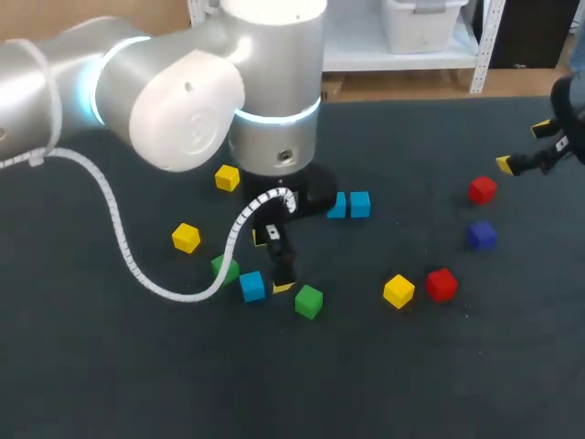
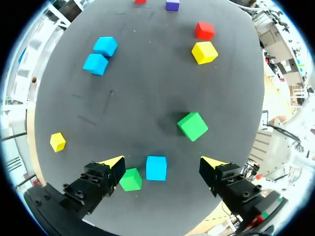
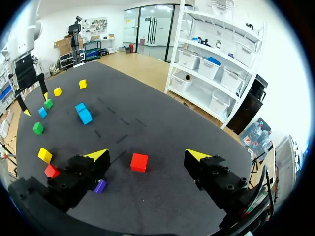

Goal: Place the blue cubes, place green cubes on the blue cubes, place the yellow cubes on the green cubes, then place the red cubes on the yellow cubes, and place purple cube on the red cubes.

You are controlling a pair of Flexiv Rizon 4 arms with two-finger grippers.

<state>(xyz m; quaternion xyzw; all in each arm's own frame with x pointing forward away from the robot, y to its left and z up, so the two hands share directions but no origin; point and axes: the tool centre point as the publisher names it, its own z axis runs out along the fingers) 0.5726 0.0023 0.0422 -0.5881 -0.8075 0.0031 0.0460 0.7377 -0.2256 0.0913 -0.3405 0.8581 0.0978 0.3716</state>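
Left hand (image 2: 163, 163) open, over blue cube (image 2: 156, 167)

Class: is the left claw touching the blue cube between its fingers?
Apart. The left wrist view shows the blue cube lying clear of both open fingers of the left claw.

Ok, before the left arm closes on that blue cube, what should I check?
1. Left jaws open: ok.
2. Small blue cube between them, untouched: ok.
3. Small green cube close beside one jaw, could get caught: not ok.
4. Right jaws open, off by a small red cube, out of the way: ok.
5. Left jaws' height above the dark table: still too high, not ok.
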